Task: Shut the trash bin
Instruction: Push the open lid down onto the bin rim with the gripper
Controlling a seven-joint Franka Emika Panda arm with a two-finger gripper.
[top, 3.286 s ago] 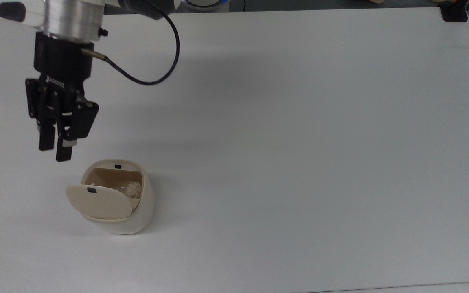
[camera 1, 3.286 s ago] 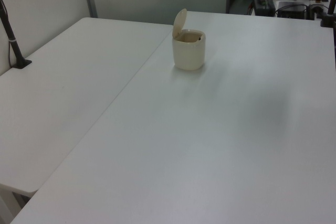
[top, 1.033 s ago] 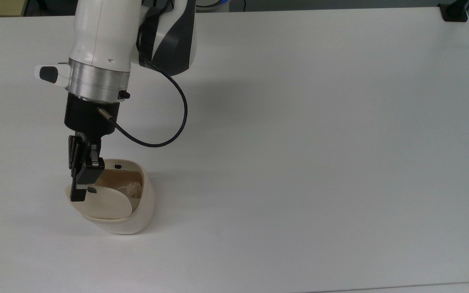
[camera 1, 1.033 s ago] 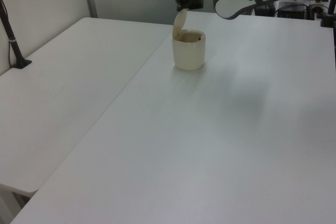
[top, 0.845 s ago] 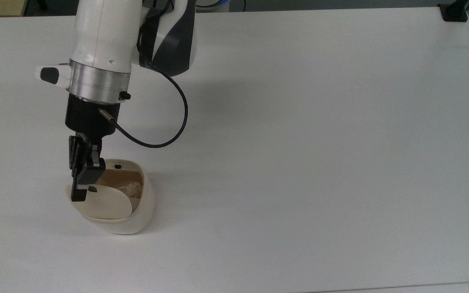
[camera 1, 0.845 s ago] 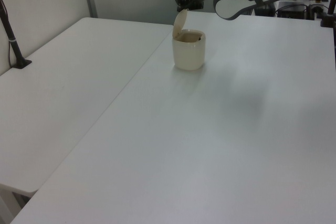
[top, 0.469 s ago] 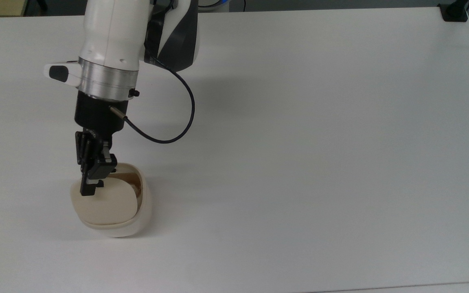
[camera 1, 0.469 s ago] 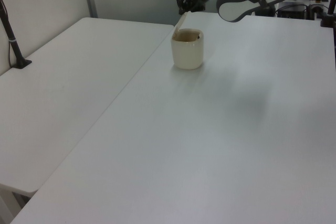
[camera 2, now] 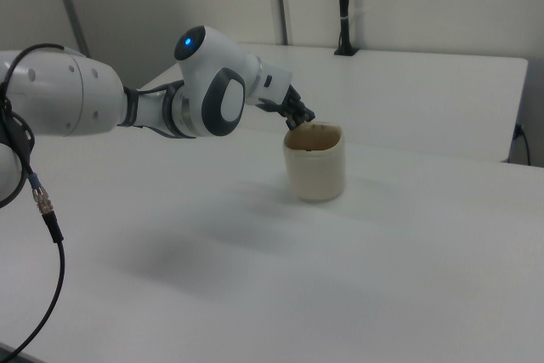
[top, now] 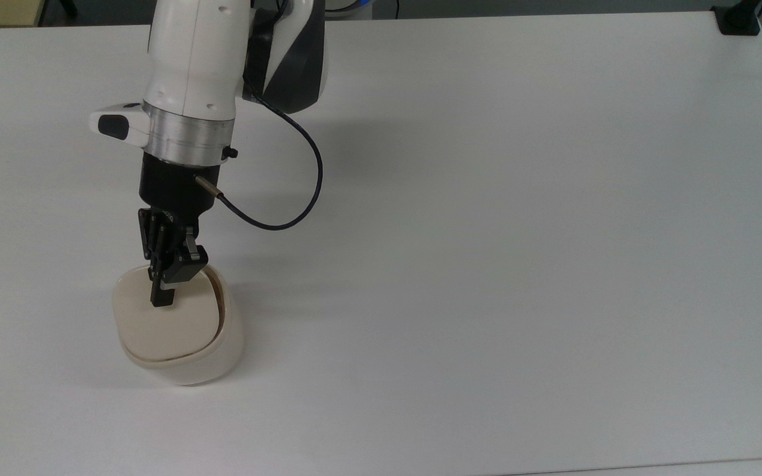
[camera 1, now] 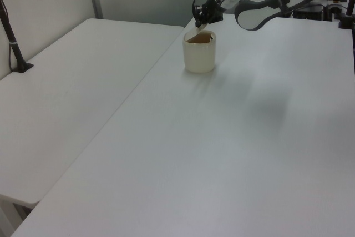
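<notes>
One robot pincer (top: 162, 299), fingers drawn narrow to act as a pusher, presses down the half-open bin (top: 179, 330) lid (top: 166, 324) on the white surface (top: 487, 231).

top view: we look steeply down on the white table (top: 520, 231), fairly near.
left view: we look along the table from one end, farther off.
right view: we look low across it, with the arm (camera 2: 127, 108) nearest.
shared: all three hold the trash bin (top: 179, 327) (camera 1: 199, 53) (camera 2: 314, 161).
</notes>
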